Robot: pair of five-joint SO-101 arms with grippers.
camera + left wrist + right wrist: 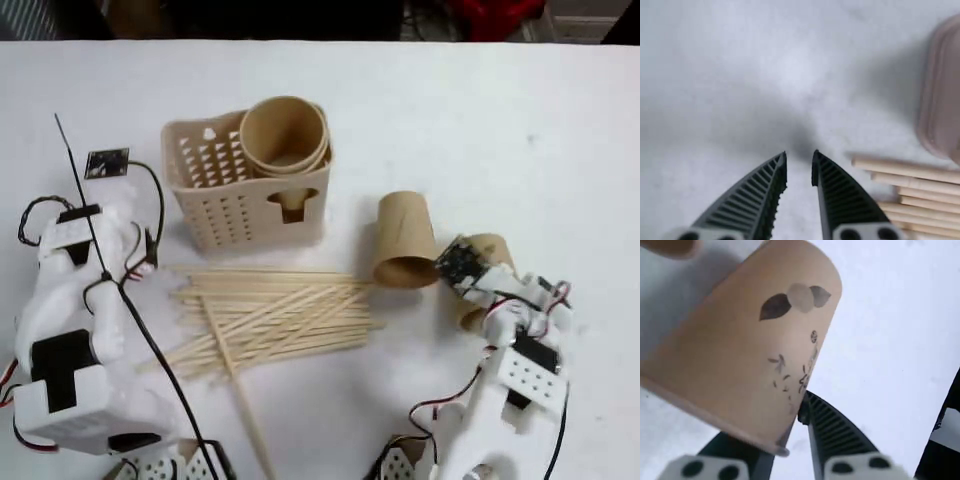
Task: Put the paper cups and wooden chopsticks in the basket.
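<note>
Right gripper (785, 427) clamps the rim of 1 brown paper cup (755, 345) near the white table's (560, 130) right edge, the beige slotted plastic basket (245, 215) lying leftward toward the far edge; left gripper (799, 160) barely open, empty.

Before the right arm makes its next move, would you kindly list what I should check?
1. Right gripper fingers astride the held cup wall: ok.
2. Basket has room beside its stacked cups: ok.
3. Held cup lifted off the table: cannot tell.
4. Lying cup out of the likely path: not ok.
5. Left gripper empty, beside the chopsticks: ok.
</note>
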